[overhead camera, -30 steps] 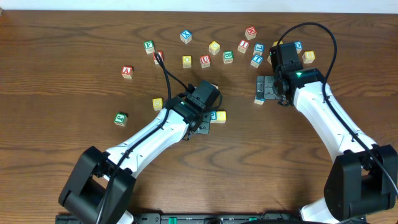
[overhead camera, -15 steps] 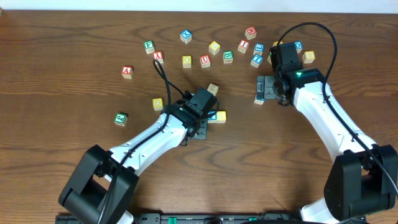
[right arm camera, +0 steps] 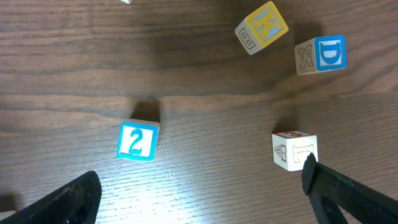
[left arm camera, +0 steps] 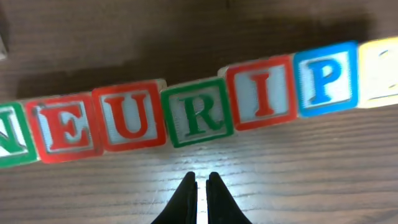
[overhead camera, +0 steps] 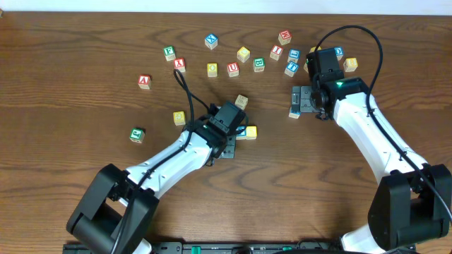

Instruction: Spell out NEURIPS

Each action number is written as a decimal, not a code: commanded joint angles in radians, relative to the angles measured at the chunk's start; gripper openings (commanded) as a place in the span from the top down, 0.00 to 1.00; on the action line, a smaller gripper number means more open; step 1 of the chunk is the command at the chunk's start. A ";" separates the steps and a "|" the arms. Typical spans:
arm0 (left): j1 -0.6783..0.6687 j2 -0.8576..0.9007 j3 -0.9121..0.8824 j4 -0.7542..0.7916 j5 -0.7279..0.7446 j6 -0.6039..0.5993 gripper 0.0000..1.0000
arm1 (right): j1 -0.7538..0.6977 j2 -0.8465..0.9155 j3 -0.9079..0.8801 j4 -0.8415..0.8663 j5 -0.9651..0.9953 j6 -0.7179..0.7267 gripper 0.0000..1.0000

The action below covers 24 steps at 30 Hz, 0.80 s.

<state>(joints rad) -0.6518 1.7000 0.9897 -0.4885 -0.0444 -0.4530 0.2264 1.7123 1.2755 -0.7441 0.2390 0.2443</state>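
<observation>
**Overhead view.** Two white-and-black arms reach over a dark wooden worktop (overhead camera: 70, 42). The left hand (overhead camera: 229, 141) sits low near the centre and covers most of the row of letter cubes (overhead camera: 246, 132). Only the row's blue and yellow end shows, on the hand's right. Loose cubes lie scattered along the far side. The right hand (overhead camera: 305, 101) sits further right, with a pale cube (overhead camera: 294, 113) just beside it.

**Left wrist view.** The row runs side by side across the frame, slightly tilted. It reads green N (left arm camera: 9, 138), cut by the edge, then red E (left arm camera: 65, 129), red U (left arm camera: 129, 118), green R (left arm camera: 198, 115), red I (left arm camera: 261, 93) and blue P (left arm camera: 326, 78). A blurred yellow-faced cube (left arm camera: 379, 71) ends it. The left hand's fingers are pressed together on nothing, pointing toward the R and apart from it.

**Right wrist view.** The right hand (right arm camera: 200, 171) is spread wide and empty. One fingertip overlaps the pale cube, and contact cannot be judged. Nearby lie a blue cube (right arm camera: 137, 142) marked 2 or Z, a yellow K cube (right arm camera: 262, 26) and a blue D cube (right arm camera: 320, 55).
</observation>
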 commanded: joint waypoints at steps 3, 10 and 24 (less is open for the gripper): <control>-0.002 0.000 -0.034 0.006 -0.025 -0.016 0.93 | -0.004 0.001 0.021 -0.002 0.008 0.004 0.01; -0.002 0.014 -0.036 0.023 -0.032 -0.014 0.92 | -0.004 0.001 0.021 -0.002 -0.006 0.007 0.01; -0.002 0.030 -0.036 0.034 -0.032 -0.012 0.93 | -0.004 0.001 0.021 -0.001 -0.006 0.009 0.01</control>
<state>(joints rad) -0.6518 1.7168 0.9653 -0.4587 -0.0589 -0.4526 0.2264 1.7123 1.2755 -0.7437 0.2344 0.2447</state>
